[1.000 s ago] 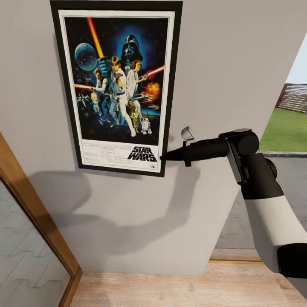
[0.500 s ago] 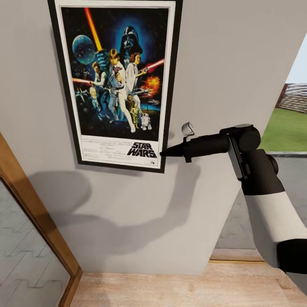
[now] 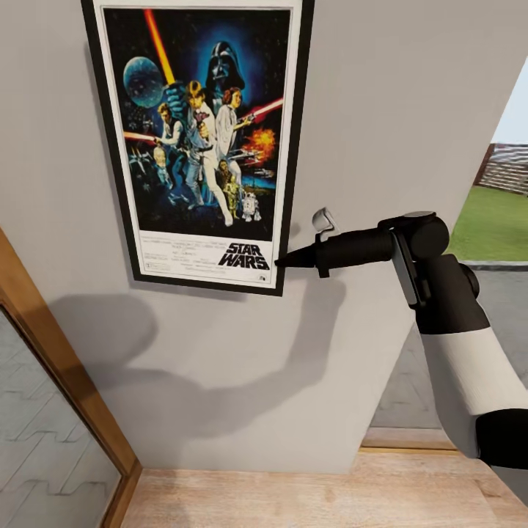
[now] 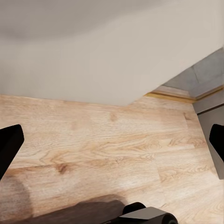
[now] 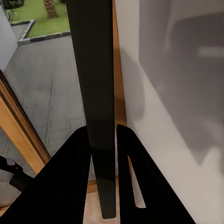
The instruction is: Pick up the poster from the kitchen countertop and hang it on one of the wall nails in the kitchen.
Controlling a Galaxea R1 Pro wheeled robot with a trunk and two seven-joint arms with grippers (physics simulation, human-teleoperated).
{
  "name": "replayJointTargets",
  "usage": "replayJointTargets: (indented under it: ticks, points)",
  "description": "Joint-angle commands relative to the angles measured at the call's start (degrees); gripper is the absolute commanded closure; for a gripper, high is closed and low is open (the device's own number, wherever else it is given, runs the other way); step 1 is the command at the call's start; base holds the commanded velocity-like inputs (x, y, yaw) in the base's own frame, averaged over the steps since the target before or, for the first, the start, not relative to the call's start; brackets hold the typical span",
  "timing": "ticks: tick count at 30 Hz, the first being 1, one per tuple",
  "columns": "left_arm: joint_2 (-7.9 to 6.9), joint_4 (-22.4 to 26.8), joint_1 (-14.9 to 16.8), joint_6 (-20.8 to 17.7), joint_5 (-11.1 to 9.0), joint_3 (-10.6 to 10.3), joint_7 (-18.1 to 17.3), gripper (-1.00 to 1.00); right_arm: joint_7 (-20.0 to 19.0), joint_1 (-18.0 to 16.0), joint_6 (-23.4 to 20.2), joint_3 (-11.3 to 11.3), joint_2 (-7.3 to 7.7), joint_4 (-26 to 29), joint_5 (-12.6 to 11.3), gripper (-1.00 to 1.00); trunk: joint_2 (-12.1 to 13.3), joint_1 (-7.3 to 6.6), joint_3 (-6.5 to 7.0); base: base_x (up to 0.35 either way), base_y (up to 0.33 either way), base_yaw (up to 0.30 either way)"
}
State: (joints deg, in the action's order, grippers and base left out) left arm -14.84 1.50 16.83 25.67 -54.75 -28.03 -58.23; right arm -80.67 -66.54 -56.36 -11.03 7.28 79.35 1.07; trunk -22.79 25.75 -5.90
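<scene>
The right gripper (image 3: 282, 262) is pinching the black-framed Star Wars poster (image 3: 199, 139) flat against the grey wall (image 3: 381, 110); hanging is seemingly almost done, with only release left.

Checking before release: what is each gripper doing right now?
Left gripper: open, holding nothing.
Right gripper: shut on the poster, pinching its frame edge.

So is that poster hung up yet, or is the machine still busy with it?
Nearly there, it seems. The poster is off the counter and up flat against the grey wall. The right gripper is clamped on its lower right edge; the right wrist view shows the fingers squeezing the black frame. Left to do: let go and back away. No nail can be seen, so whether it truly hangs is unclear. The left gripper is open above the wooden floor.
</scene>
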Motion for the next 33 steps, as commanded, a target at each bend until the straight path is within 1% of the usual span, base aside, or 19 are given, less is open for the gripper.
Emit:
replayJointTargets:
  ticks: [1,16,33]
  points:
    - [-0.01,0.0,0.0,0.3,-0.4,-0.5,-0.1,-1.00,-0.3,-0.1,-0.7,0.0,0.02,0.0,0.1,1.00,-0.1,0.04,-0.13,0.000,0.000,0.000]
    - [-0.26,0.0,0.0,0.3,-0.4,-0.4,-0.1,-1.00,-0.3,-0.1,-0.6,-0.1,0.01,0.1,0.1,1.00,-0.1,0.04,-0.13,0.000,0.001,0.000]
    - [-0.28,0.0,0.0,0.3,-0.5,-0.4,-0.1,-1.00,-0.3,-0.1,-0.6,-0.1,0.01,0.1,0.1,1.00,-0.1,0.04,-0.13,0.000,0.028,0.000]
